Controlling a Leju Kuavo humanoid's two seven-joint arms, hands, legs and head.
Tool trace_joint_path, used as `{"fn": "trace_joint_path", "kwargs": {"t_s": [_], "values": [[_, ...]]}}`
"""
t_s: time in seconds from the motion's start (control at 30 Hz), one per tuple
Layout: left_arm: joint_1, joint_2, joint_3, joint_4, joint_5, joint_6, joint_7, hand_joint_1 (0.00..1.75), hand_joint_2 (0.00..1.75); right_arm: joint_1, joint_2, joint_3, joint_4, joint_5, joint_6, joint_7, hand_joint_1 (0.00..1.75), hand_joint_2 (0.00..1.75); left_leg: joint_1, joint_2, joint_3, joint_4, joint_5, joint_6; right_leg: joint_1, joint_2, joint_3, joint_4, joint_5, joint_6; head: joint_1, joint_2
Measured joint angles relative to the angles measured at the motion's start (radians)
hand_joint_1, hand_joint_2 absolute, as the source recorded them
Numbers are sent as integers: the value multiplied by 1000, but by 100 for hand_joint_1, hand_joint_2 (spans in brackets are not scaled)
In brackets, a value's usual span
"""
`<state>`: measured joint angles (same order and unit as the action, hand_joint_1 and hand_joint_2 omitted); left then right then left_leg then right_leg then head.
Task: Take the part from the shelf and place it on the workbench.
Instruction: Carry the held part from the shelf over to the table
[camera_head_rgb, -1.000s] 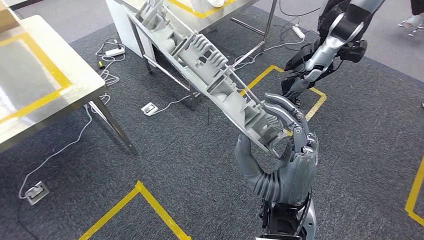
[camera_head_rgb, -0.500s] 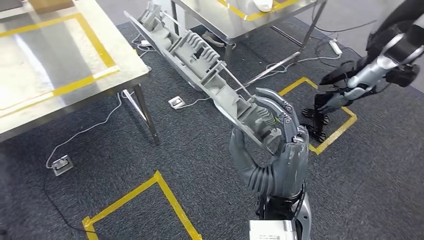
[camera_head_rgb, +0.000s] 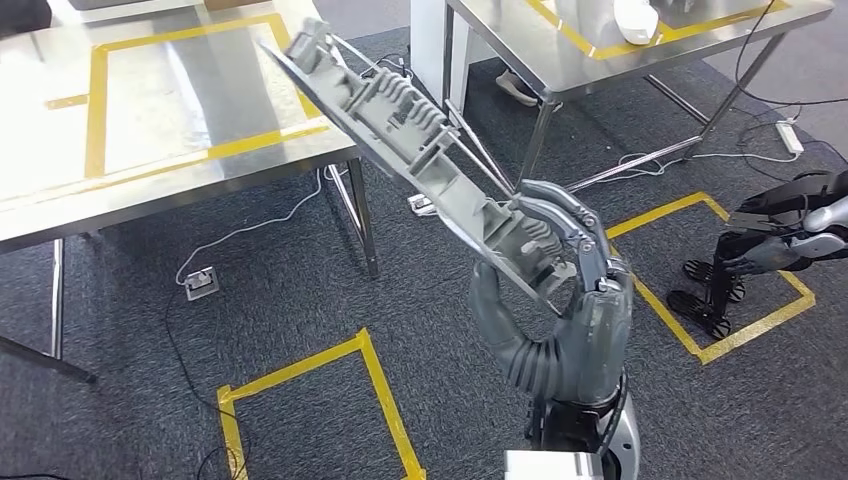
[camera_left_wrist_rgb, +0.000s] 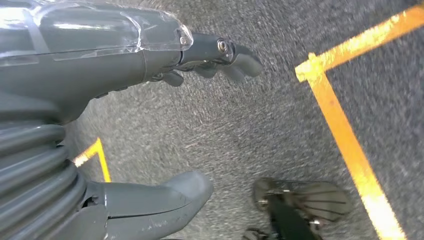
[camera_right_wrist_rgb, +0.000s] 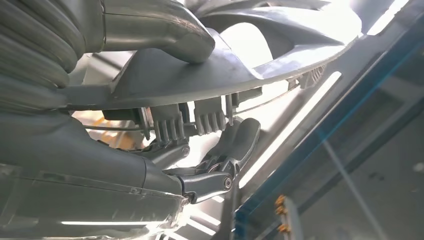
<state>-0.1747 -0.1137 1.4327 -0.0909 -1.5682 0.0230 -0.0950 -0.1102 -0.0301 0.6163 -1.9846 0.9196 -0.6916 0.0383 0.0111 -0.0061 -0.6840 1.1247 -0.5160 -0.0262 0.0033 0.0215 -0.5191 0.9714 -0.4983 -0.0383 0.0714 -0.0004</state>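
Part (camera_head_rgb: 420, 150) x1, prob. in right hand (camera_head_rgb: 560, 320)

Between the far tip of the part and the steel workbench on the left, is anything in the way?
Nothing, in the head view: the part's far tip already overlaps the workbench's corner, gripped by the right hand.
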Motion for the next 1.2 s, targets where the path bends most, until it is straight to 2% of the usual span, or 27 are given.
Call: {"fn": "trace_joint_path", "kwargs": {"t_s": [0.03,0.07,0.1,0.13,0.17,0.2,0.23,0.27,0.3,0.33,0.37,0.4,0.47,0.53,0.57,0.6,0.63,0.67,0.73,0.77,0.8,0.83,0.87,0.93,1.0,1.07,1.2], "values": [[-2,2,0,0,0,2,-2,0,175,1,0,0,-1,-3,0,-9,175,175,4,16,-27,59,-33,-6,0,-15,0,-1,0,0,-9,0],[-3,4,0,0,0,3,-2,0,175,3,1,0,-1,-6,0,-17,175,175,8,16,-52,117,-57,-12,-1,-31,0,1,-1,2,-15,0],[-2,7,0,0,0,3,0,0,175,5,1,0,-1,-8,0,-22,175,175,11,14,-65,152,-65,-18,-2,-47,0,3,-3,5,-21,0],[-1,10,0,0,0,4,3,0,175,7,1,0,-1,-10,0,-25,175,175,13,13,-60,152,-55,-23,-4,-61,0,6,-6,9,-26,0],[0,14,0,0,0,3,5,0,175,8,1,-1,-1,-10,0,-28,175,175,15,18,-35,112,-29,-27,-6,-75,0,10,-10,14,-29,0],[1,17,0,0,0,4,6,0,175,8,2,-1,-1,-11,0,-29,175,175,15,35,3,46,-1,-30,-8,-87,0,16,-15,20,-32,0],[1,18,0,0,0,4,6,0,175,8,3,0,-1,-11,0,-30,175,175,13,63,39,-13,18,-28,-7,-97,-1,22,-21,27,-34,0],[0,20,0,0,0,4,7,0,175,8,4,0,-1,-12,0,-31,175,175,10,85,63,-57,29,-20,-5,-105,-1,28,-27,33,-35,0],[0,20,-1,0,0,4,9,0,175,8,5,0,-1,-14,0,-33,175,175,6,101,72,-77,29,-10,-3,-111,0,33,-31,39,-33,0],[1,20,-1,0,0,4,12,0,175,8,6,0,-2,-16,0,-35,175,175,3,103,71,-76,27,2,-1,-117,1,34,-33,43,-31,0],[1,20,-1,0,0,4,16,0,175,8,7,1,-2,-18,0,-37,175,175,2,92,68,-78,29,12,-2,-124,3,34,-34,47,-29,0],[1,21,-1,0,0,3,21,0,175,9,8,1,-2,-19,0,-39,175,175,2,82,67,-79,31,20,-4,-125,4,36,-38,52,-26,0],[-1,20,-1,0,0,3,29,0,175,11,9,1,-2,-20,0,-45,175,175,5,57,64,-81,36,31,-10,-92,-9,73,-73,60,-22,0],[-4,20,-1,0,0,2,38,0,175,18,9,1,-2,-20,0,-51,175,175,5,29,62,-82,39,39,-12,-45,-56,189,-141,64,-11,0],[-4,20,-2,0,0,2,42,0,175,22,9,1,-2,-20,0,-53,175,175,3,13,61,-82,40,42,-12,-34,-86,258,-170,64,-5,0],[-4,19,-2,0,0,2,46,0,175,27,9,0,-1,-21,0,-55,175,175,1,-2,60,-82,41,44,-12,-29,-109,307,-183,62,0,0],[-3,19,-2,0,0,1,48,0,175,30,9,0,-1,-23,0,-58,175,175,-2,-19,60,-82,42,45,-11,-26,-118,323,-176,57,5,0],[-3,19,-2,0,0,1,49,0,175,33,9,0,-1,-24,0,-61,175,175,-5,-33,61,-81,43,47,-10,-23,-110,298,-148,50,8,0],[-2,18,-2,0,0,1,46,0,175,35,9,0,-1,-29,0,-69,175,175,-10,-56,62,-82,46,49,-2,-12,-63,175,-70,25,15,0],[-1,16,-2,0,0,2,43,0,175,35,10,-1,-1,-33,0,-76,175,175,-11,-64,62,-81,47,49,2,-8,-41,117,-42,13,15,0],[0,15,-2,0,0,2,40,0,175,35,11,-1,-2,-39,0,-85,175,175,-11,-70,60,-81,49,46,6,-5,-26,79,-28,5,16,0],[2,13,-2,0,0,2,36,0,175,36,13,-1,-2,-45,0,-94,175,175,-10,-72,57,-81,51,42,9,-3,-21,61,-27,-1,17,0],[4,13,-2,0,0,2,32,0,175,36,16,-1,-2,-51,0,-104,175,175,-11,-71,54,-80,51,39,9,-3,-19,51,-26,1,17,0],[6,13,-2,0,0,3,25,0,175,38,23,-2,-2,-57,0,-118,175,175,-12,-62,52,-82,47,47,7,-1,-17,38,-29,30,14,0],[7,13,-2,0,0,3,21,0,175,41,28,-2,-2,-60,0,-126,175,175,-12,-51,56,-85,46,52,7,4,-15,33,-30,45,4,0],[7,13,-2,0,0,3,20,0,175,43,32,-3,-2,-60,0,-129,175,175,-11,-44,60,-87,47,45,8,9,-14,33,-28,33,-3,0],[7,13,-2,0,0,2,24,0,175,50,35,-4,-2,-60,0,-131,175,175,-12,-33,65,-91,48,42,8,19,-13,34,-26,32,-18,0]]}}
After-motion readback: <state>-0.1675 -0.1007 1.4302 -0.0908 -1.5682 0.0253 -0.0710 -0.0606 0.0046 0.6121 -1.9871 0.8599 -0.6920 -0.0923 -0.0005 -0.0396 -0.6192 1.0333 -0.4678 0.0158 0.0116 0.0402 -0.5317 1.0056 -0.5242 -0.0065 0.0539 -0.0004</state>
